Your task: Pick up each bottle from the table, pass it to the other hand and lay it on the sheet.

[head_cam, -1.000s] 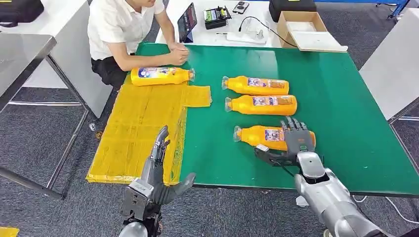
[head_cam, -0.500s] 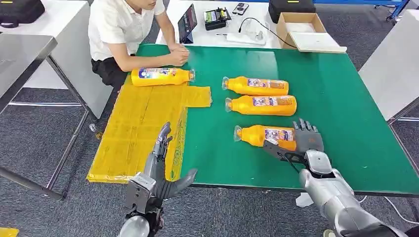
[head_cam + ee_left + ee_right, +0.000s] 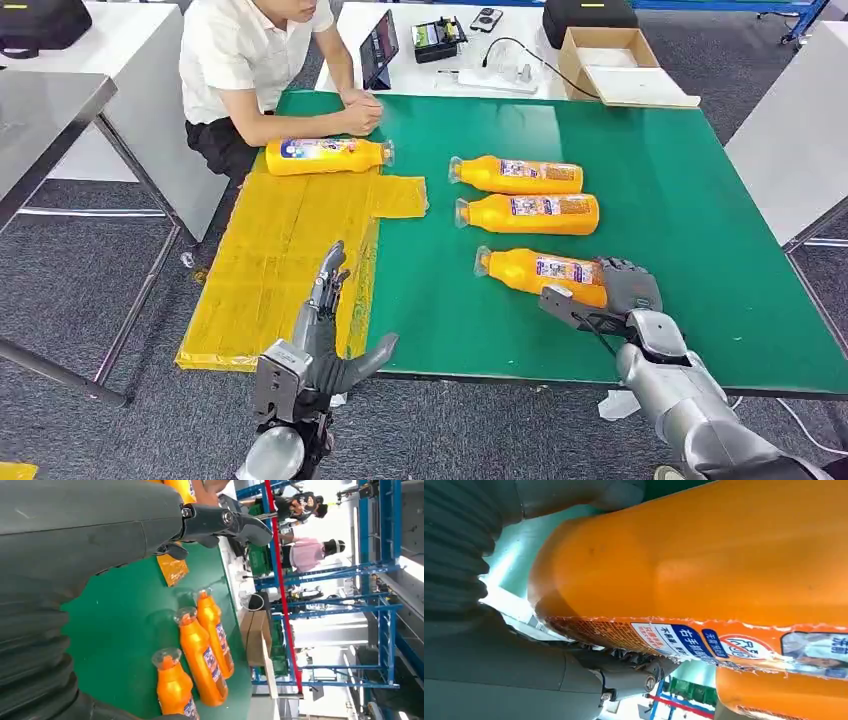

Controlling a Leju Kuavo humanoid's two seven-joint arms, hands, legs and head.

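Note:
Three orange bottles lie on the green table (image 3: 690, 200). My right hand (image 3: 612, 296) grips the base of the nearest bottle (image 3: 535, 271), fingers curled over it and thumb under its near side; that bottle (image 3: 724, 565) presses against the palm in the right wrist view. The other two bottles (image 3: 516, 173) (image 3: 530, 212) lie farther back. A fourth bottle (image 3: 325, 155) lies at the far end of the yellow sheet (image 3: 275, 265). My left hand (image 3: 325, 335) is open over the sheet's front corner, fingers straight. In the left wrist view the left hand's fingers (image 3: 225, 522) sit apart from the three bottles (image 3: 200, 657).
A person (image 3: 250, 60) leans on the table's far left corner, hands (image 3: 360, 110) resting by the sheet. Behind stands a white table with a tablet (image 3: 378, 45), a cardboard box (image 3: 612, 60) and cables. Grey tables flank both sides.
My right hand has come down onto the nearest bottle's base and its fingers have curled around it; the bottle turned slightly. The left hand has barely moved.

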